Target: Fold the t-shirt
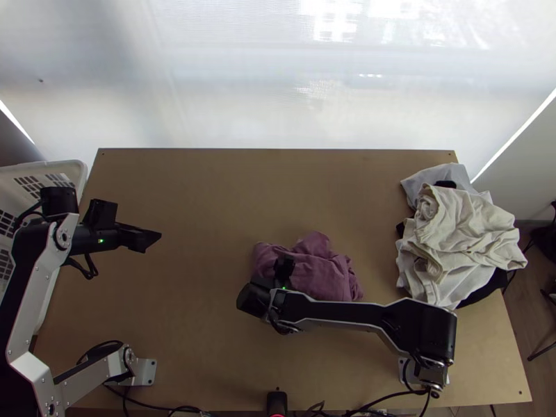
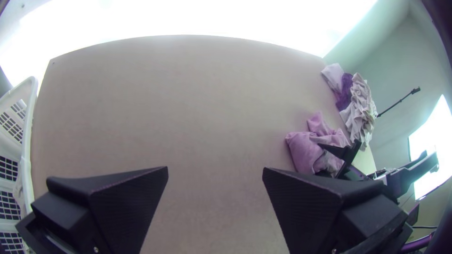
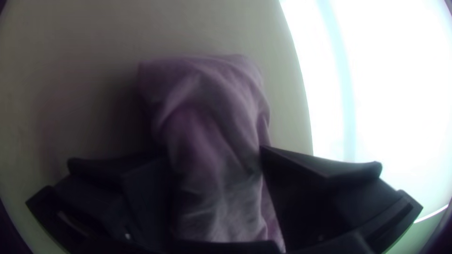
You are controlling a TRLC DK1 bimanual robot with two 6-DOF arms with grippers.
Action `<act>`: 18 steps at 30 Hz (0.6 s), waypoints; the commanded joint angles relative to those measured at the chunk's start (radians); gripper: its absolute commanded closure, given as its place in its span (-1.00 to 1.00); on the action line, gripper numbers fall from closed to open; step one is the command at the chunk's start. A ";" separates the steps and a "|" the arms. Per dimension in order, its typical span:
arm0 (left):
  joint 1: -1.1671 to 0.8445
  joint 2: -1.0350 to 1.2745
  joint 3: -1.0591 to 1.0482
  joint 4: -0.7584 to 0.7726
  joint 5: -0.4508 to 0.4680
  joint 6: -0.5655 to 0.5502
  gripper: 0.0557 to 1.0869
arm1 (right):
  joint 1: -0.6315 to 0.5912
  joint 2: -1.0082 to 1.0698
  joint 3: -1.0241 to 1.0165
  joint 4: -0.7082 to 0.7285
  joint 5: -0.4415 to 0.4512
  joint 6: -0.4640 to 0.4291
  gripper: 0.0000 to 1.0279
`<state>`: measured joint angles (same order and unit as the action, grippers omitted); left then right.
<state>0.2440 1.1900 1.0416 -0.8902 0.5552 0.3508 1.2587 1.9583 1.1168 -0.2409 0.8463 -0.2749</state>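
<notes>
T-shirt, purple cloth point(image 1: 316, 260): bunched, right of centre in the top view, lower edge partly hidden by the right arm. Right gripper, black point(image 1: 281, 283): directed down at the cloth, tips obscured from above; fingers spread, fabric between, contact unclear. Left gripper, black, wedge-fingered point(image 1: 156, 237): left of frame, levelled rightward, fingers wide apart.

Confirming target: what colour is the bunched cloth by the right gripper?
Mauve cloth, clearest in the top view.
</notes>
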 commanded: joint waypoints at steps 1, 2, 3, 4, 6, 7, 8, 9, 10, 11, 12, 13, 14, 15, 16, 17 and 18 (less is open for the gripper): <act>0.020 0.000 0.009 0.002 0.000 0.007 -0.89 | -0.012 -0.009 -0.038 0.107 0.008 -0.098 0.80; 0.024 0.000 0.011 0.002 0.000 0.010 -0.89 | -0.016 -0.012 -0.043 0.118 0.007 -0.113 0.95; 0.031 0.000 0.014 0.002 -0.001 0.013 -0.89 | -0.019 -0.019 -0.046 0.118 0.005 -0.113 0.95; 0.037 0.002 0.017 0.000 0.000 0.019 -0.89 | -0.021 -0.033 -0.049 0.118 0.000 -0.113 0.95; 0.051 0.003 0.024 -0.001 -0.001 0.024 -0.89 | -0.024 -0.081 -0.052 0.117 -0.018 -0.112 0.95; 0.054 0.005 0.028 -0.003 -0.001 0.025 -0.89 | -0.027 -0.111 -0.052 0.115 -0.041 -0.112 0.95; 0.058 0.006 0.031 -0.004 -0.001 0.027 -0.89 | -0.031 -0.144 -0.049 0.112 -0.052 -0.112 0.95; 0.061 0.008 0.037 -0.009 -0.001 0.028 -0.89 | -0.038 -0.177 -0.048 0.109 -0.055 -0.112 0.95; 0.063 0.008 0.040 -0.012 -0.001 0.028 -0.89 | -0.045 -0.203 -0.046 0.100 -0.055 -0.112 0.95; 0.063 0.008 0.044 -0.015 -0.001 0.028 -0.89 | -0.056 -0.226 -0.043 0.088 -0.056 -0.112 0.95; 0.061 0.008 0.046 -0.019 -0.001 0.028 -0.89 | -0.065 -0.251 -0.041 0.072 -0.056 -0.115 0.95; 0.061 0.010 0.048 -0.021 -0.001 0.028 -0.89 | -0.079 -0.277 -0.040 0.060 -0.055 -0.118 0.95; 0.058 0.010 0.049 -0.024 -0.003 0.028 -0.89 | -0.091 -0.302 -0.040 0.054 -0.055 -0.127 0.95; 0.055 0.011 0.052 -0.026 -0.003 0.028 -0.89 | -0.107 -0.329 -0.040 0.045 -0.055 -0.135 0.95; 0.054 0.011 0.057 -0.033 -0.003 0.028 -0.89 | -0.122 -0.355 -0.038 0.029 -0.056 -0.136 0.95; 0.051 0.013 0.063 -0.036 -0.005 0.028 -0.89 | -0.139 -0.377 -0.035 0.009 -0.059 -0.135 0.95; 0.049 0.014 0.071 -0.039 -0.005 0.028 -0.89 | -0.159 -0.406 -0.032 -0.020 -0.073 -0.130 0.95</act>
<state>0.2958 1.1984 1.0851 -0.9104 0.5533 0.3759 1.1801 1.7077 1.0760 -0.1806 0.7986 -0.3946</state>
